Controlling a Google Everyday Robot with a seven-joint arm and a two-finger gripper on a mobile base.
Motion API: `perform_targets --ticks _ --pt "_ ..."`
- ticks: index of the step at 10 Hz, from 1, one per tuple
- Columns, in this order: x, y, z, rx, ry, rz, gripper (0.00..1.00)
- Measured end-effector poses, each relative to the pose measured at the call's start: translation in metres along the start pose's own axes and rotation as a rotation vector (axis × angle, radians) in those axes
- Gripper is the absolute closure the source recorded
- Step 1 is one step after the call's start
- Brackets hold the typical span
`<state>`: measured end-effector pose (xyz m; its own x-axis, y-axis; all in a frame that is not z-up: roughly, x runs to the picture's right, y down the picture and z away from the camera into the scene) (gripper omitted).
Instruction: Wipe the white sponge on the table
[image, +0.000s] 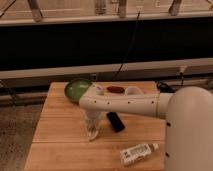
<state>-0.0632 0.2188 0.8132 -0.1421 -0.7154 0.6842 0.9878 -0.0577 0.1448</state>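
My gripper (92, 128) points straight down at the left-middle of the light wooden table (55, 135). It is shut on the white sponge (92, 134), a small pale pad that shows at its tips and rests against the tabletop. The white arm reaches in from the right, across the back of the table, and hides part of the green bowl.
A black phone (116, 121) lies just right of the gripper. A white labelled bottle (137, 152) lies on its side at the front right. A green bowl (77, 90), a red object (115, 89) and a small white cup (132, 91) stand along the back edge.
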Motion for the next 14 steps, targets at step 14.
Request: perform_targets --ticks 14 --pt "-0.012 -0.011 0.006 -0.003 -0.016 0.019 1.0"
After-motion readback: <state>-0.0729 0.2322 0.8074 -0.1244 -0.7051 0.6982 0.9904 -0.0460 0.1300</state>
